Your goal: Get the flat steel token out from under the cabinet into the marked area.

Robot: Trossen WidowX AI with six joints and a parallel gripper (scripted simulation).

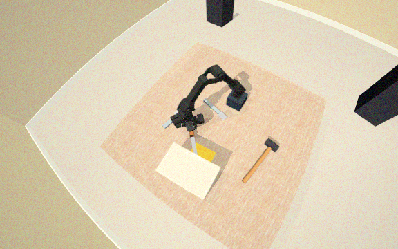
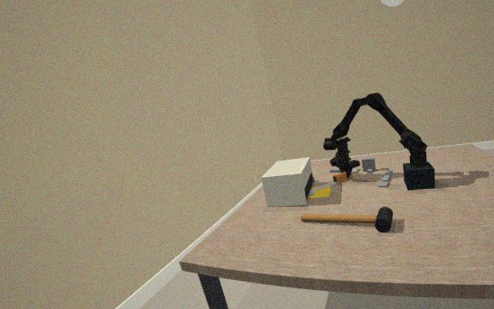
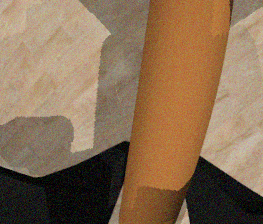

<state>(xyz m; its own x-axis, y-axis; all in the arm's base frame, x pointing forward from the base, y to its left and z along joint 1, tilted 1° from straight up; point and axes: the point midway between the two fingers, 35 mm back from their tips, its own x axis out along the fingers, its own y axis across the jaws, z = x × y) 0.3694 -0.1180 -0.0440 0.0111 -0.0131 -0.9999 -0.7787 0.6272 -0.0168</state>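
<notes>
My gripper (image 1: pixel 191 131) (image 2: pixel 348 175) is shut on the orange handle (image 3: pixel 174 100) of a long tool with a flat grey blade (image 1: pixel 193 144) (image 2: pixel 325 187). The blade slopes down from the handle toward the front of the white cabinet (image 1: pixel 188 171) (image 2: pixel 286 184), over the yellow marked area (image 1: pixel 206 152) (image 2: pixel 322 192). In the top view the cabinet top hides the blade's far end, so I cannot tell how far under it reaches. The steel token is not visible in any view.
A hammer (image 1: pixel 258 164) (image 2: pixel 346 219) lies to one side of the cabinet. A flat grey bar (image 1: pixel 215 109) (image 2: pixel 385 178) lies near the arm's base (image 1: pixel 237 100) (image 2: pixel 418 177). Another grey bar (image 1: pixel 167 123) lies partly behind the gripper. A small grey block (image 2: pixel 368 165) stands behind the gripper.
</notes>
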